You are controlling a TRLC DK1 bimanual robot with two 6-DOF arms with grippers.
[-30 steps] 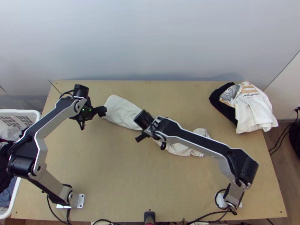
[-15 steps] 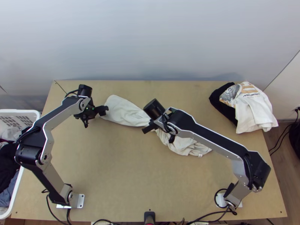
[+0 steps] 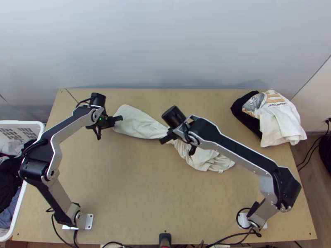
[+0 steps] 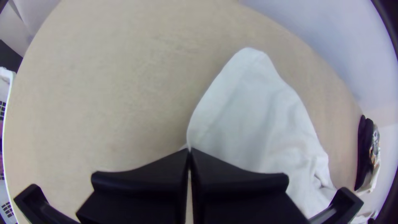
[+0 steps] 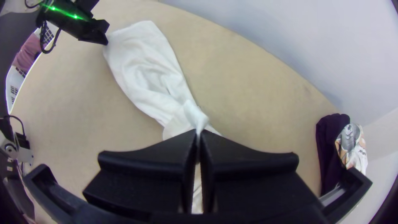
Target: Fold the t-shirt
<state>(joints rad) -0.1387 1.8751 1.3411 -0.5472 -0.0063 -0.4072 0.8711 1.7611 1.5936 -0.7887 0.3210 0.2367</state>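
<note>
The t-shirt [image 3: 138, 126] lies on the table [image 3: 124, 186], running from the far left part to just right of the middle. Behind the table stands a wall [image 3: 165, 41]. A clothes pile [image 3: 281, 124] lies at its far right corner; beside its left edge is a basket [image 3: 25, 122] with laundry [image 3: 8, 182] in it.

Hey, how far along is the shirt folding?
Only the grasping looks done. In hand: the left gripper has its jaws shut on one edge of the shirt, and the right gripper pinches a part nearer its middle. The shirt lies bunched in a long strip, so spreading it flat and all the folding seem left.
</note>
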